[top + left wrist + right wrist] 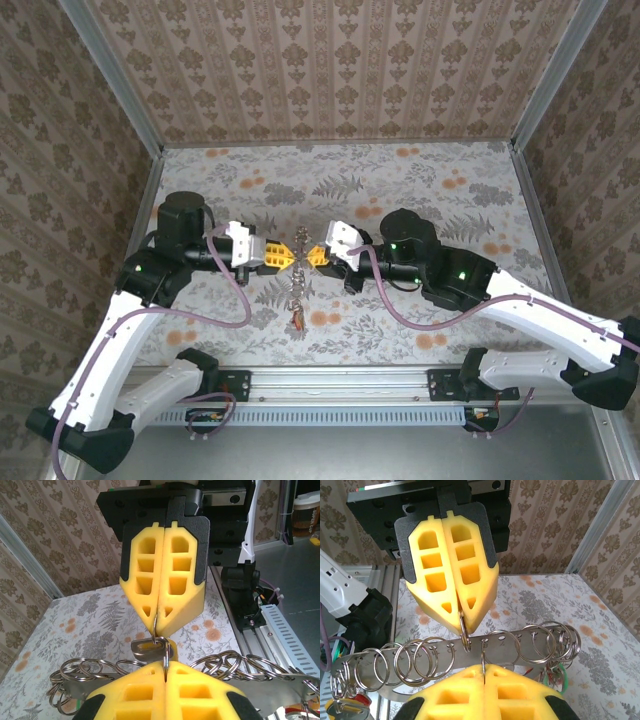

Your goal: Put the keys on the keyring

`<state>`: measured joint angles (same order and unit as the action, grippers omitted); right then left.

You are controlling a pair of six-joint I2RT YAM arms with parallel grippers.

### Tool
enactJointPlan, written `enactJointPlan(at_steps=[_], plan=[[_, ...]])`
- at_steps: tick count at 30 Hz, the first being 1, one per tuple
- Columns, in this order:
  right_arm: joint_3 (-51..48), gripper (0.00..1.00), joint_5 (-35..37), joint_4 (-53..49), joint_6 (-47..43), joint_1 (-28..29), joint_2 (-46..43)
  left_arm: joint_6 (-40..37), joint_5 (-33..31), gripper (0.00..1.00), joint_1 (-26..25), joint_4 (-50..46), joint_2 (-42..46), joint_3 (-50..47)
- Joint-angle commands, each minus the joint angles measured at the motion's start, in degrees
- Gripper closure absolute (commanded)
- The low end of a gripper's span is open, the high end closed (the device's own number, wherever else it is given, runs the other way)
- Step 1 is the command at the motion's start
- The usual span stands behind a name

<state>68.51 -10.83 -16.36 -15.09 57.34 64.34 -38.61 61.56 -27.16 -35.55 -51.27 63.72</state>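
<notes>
Bottom centre of the right wrist view: the right gripper, its yellow foam fingers pressed together, nips a thin ring wire seen edge-on. Just behind, a flat perforated steel strip strung with split rings crosses the frame. Small metal keys with red and yellow plastic tags hang at its lower-left end, and a green tag at lower right. Beyond, at upper centre, the left gripper, likewise closed, pinches the thin grey metal keyring at the strip's middle. Whether both tips hold one loop cannot be told. Farther back lies the floral table. Judged progress: some keys are on, and threading at the pinch point looks unfinished.
</notes>
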Motion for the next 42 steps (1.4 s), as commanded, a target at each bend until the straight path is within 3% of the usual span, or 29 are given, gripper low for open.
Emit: enactJointPlan(at_steps=[1,24,42], plan=[[1.29,1.0,-0.68,1.66,-0.84,0.4,0.35,0.67,2.85,1.0,0.51,1.94,0.22,0.48],[2.09,1.0,-4.69,3.48,0.91,0.4,1.5,1.95,3.05,1.0,0.71,3.21,-0.22,0.26],[1.98,1.0,-2.3,2.03,1.38,0.43,-0.61,1.68,1.99,1.0,0.7,2.95,-0.52,-0.15]])
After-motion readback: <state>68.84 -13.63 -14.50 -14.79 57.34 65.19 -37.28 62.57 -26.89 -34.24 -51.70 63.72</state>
